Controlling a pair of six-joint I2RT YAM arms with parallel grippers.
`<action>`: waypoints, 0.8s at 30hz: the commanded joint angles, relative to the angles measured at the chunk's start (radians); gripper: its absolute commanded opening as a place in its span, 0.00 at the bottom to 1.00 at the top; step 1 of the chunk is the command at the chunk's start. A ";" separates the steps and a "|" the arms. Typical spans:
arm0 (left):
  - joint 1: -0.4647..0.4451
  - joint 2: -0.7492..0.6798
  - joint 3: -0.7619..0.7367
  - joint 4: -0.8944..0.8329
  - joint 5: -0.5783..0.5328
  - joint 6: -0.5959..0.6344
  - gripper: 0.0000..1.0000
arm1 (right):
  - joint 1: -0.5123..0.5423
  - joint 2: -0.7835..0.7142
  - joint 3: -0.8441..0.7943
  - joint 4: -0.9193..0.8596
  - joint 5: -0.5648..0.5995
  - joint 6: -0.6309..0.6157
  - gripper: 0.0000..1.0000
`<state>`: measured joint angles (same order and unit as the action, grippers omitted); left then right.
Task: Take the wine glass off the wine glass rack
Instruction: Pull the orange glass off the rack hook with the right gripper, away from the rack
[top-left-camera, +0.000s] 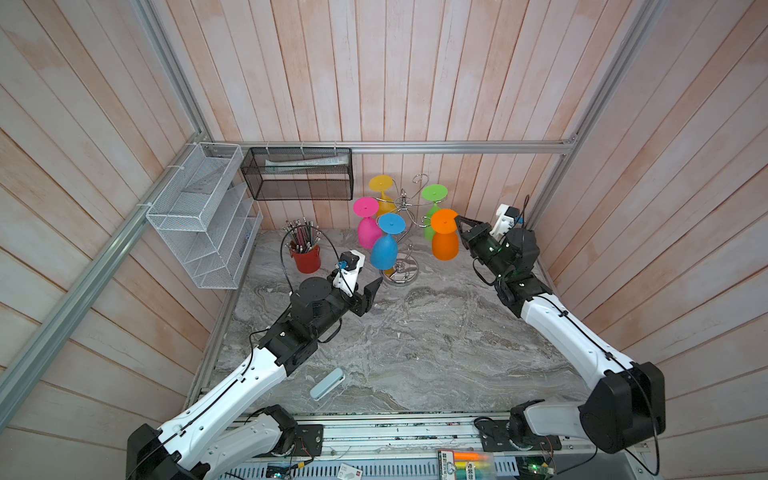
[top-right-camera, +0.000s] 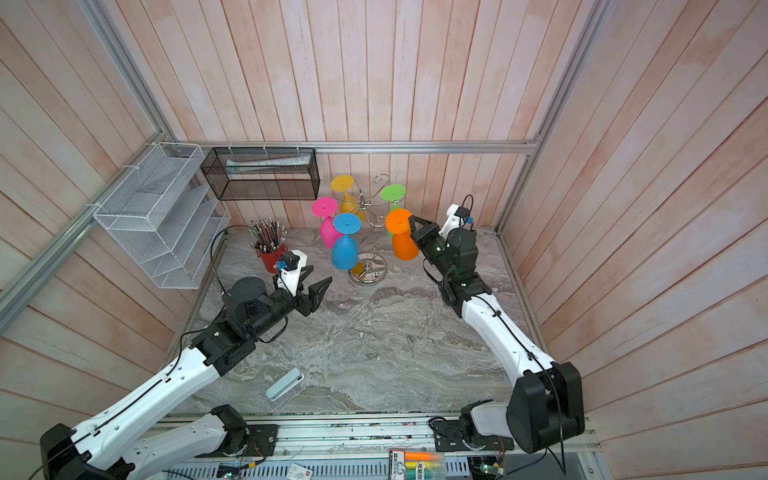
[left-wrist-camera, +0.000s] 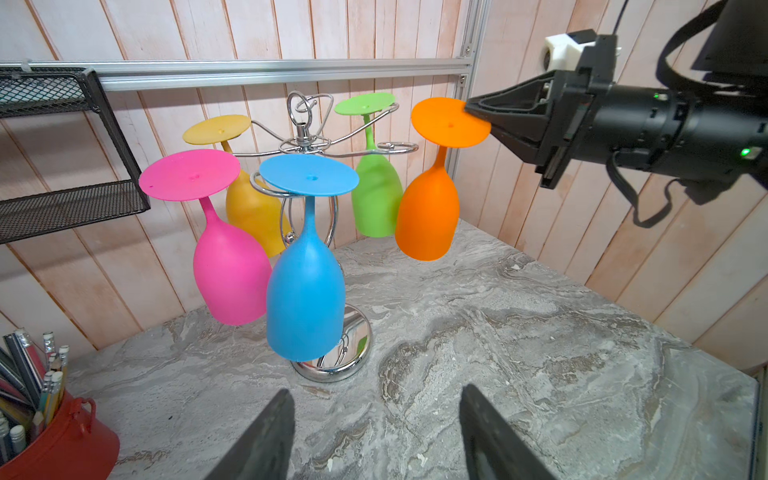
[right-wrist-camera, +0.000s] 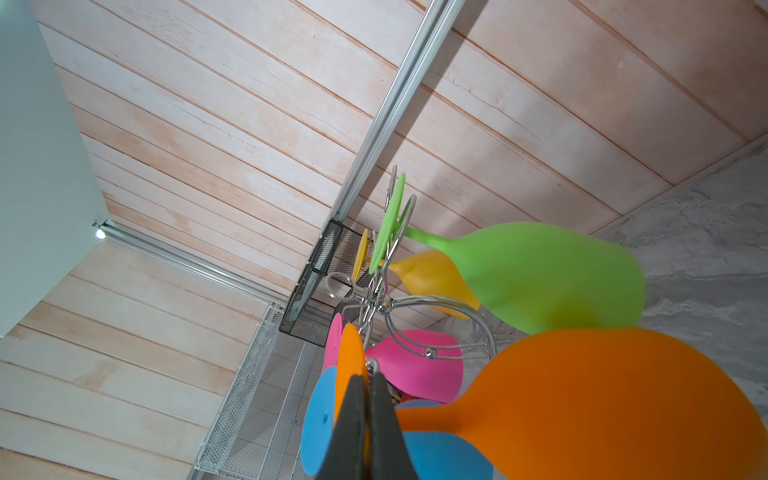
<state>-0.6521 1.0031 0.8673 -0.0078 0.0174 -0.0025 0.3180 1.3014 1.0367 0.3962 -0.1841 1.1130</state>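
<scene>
Pinching orange wine glass (left-wrist-camera: 428, 216) by foot: our right pincer (left-wrist-camera: 471, 110), wine glass rack (left-wrist-camera: 305, 141) just beside it; our left pincer (left-wrist-camera: 376, 392) spread.

Whitewashed pinkish wooden plank walls (top-left-camera: 415, 75) on three sides. Grey veined marble-look tabletop (top-left-camera: 415, 340) below, evenly lit. Silver aluminium frame rail (top-left-camera: 457, 146) along back wall. White wire-mesh tiered organiser (top-left-camera: 199, 216) hanging left; black mesh rectangular wall basket (top-left-camera: 299, 174) just beside it, on back rail.
</scene>
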 joint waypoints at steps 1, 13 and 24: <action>-0.007 0.002 -0.017 0.007 -0.016 0.013 0.65 | -0.004 -0.069 -0.052 0.020 0.003 -0.019 0.00; -0.049 0.015 -0.024 0.003 -0.053 0.035 0.65 | 0.022 -0.324 -0.284 -0.089 0.027 -0.066 0.00; -0.142 0.022 -0.053 0.023 -0.143 0.122 0.65 | 0.114 -0.427 -0.434 -0.146 0.044 -0.079 0.00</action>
<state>-0.7734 1.0206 0.8303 -0.0071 -0.0830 0.0711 0.4156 0.8925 0.6182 0.2661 -0.1570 1.0603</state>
